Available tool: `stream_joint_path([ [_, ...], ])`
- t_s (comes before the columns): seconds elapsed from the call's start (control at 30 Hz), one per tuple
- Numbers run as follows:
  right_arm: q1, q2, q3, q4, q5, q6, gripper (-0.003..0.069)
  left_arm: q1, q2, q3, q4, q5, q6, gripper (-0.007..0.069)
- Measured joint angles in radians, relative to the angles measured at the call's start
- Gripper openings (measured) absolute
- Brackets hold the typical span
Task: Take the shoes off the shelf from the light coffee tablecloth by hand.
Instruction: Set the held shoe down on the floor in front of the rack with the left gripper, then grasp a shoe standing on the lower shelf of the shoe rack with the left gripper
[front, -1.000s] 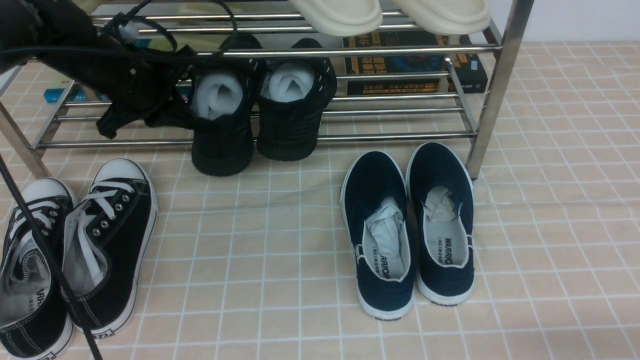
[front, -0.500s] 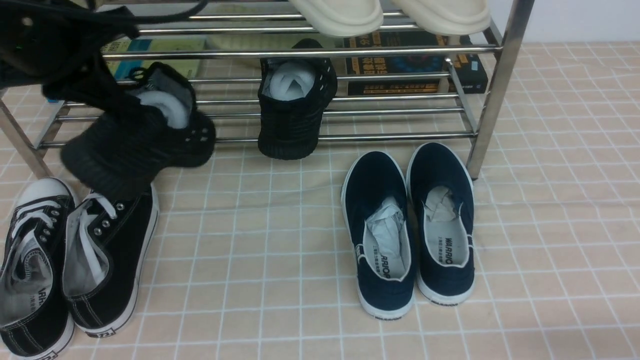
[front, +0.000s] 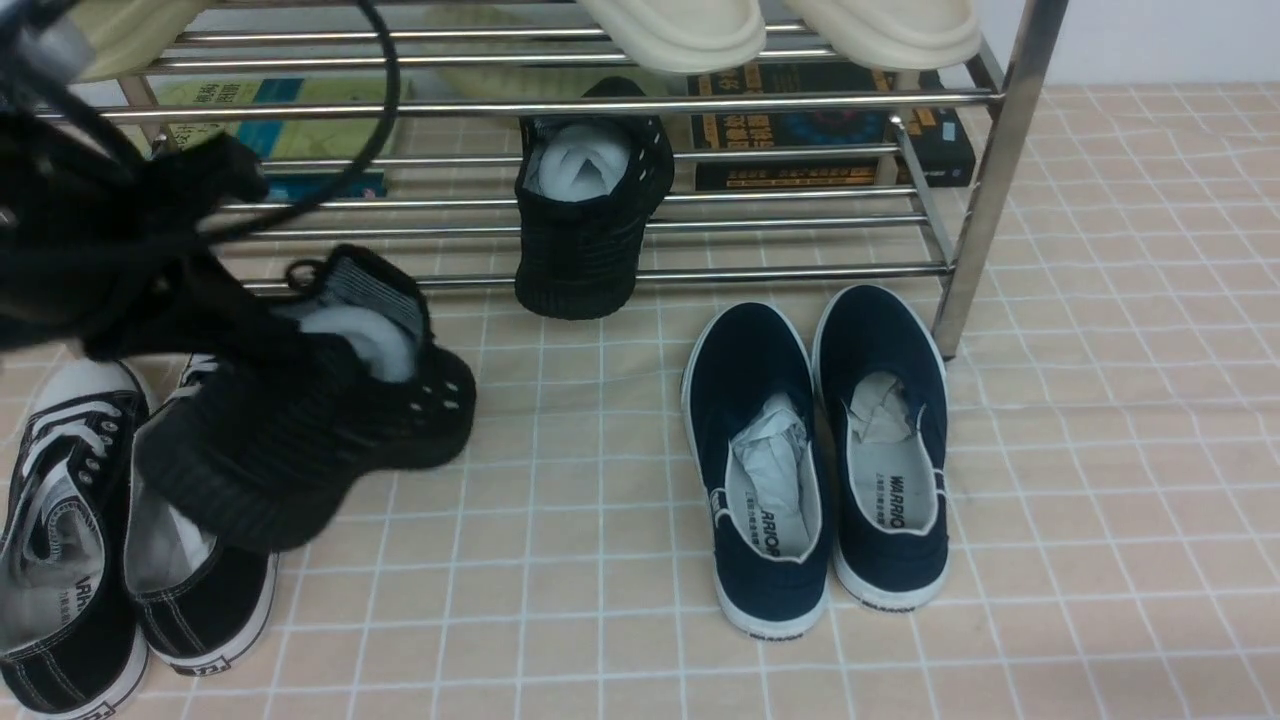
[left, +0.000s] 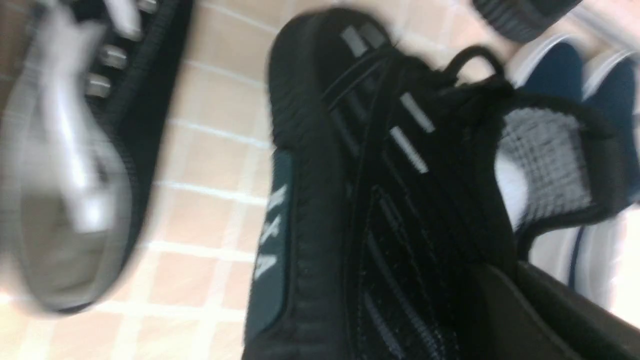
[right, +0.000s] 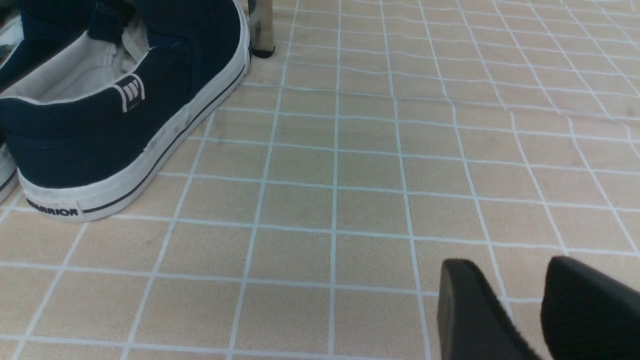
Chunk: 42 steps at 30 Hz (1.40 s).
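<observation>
One black sneaker (front: 300, 440) hangs tilted in your left gripper (front: 215, 320), jaws clamped on it, right above the lace-up pair (front: 60, 470). Its mate (front: 585, 230) sits on the rack (front: 800, 270), well right of that gripper. Your right gripper (right: 522, 300) holds nothing, fingers narrowly apart over the tablecloth (right: 375, 165), navy slip-ons (right: 125, 125) ahead of it.

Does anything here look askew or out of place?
One black knit sneaker hangs tilted in the left gripper near the canvas lace-ups; its mate sits on the shelf with the heel drooping past its front edge.
</observation>
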Motion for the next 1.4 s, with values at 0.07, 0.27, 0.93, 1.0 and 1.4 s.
stream_joint_path([
  [0.07,0.000,0.000,0.000,0.000,0.000,0.000,0.0239,0.000,-0.026,0.093,-0.070,-0.120,0.000,0.0022],
  [0.27,0.000,0.000,0.000,0.000,0.000,0.000,0.0239,0.000,-0.065,0.321,-0.227,-0.404,0.000,0.0022],
  [0.93,0.000,0.000,0.000,0.000,0.000,0.000,0.0239,0.000,-0.072,0.508,-0.300,-0.455,0.059,0.0132],
  [1.0,0.000,0.000,0.000,0.000,0.000,0.000,0.0239,0.000,-0.074,0.505,-0.295,-0.434,0.086,0.0209],
  [1.4,0.000,0.000,0.000,0.000,0.000,0.000,0.0239,0.000,-0.066,0.108,-0.070,-0.144,0.123,0.0236],
])
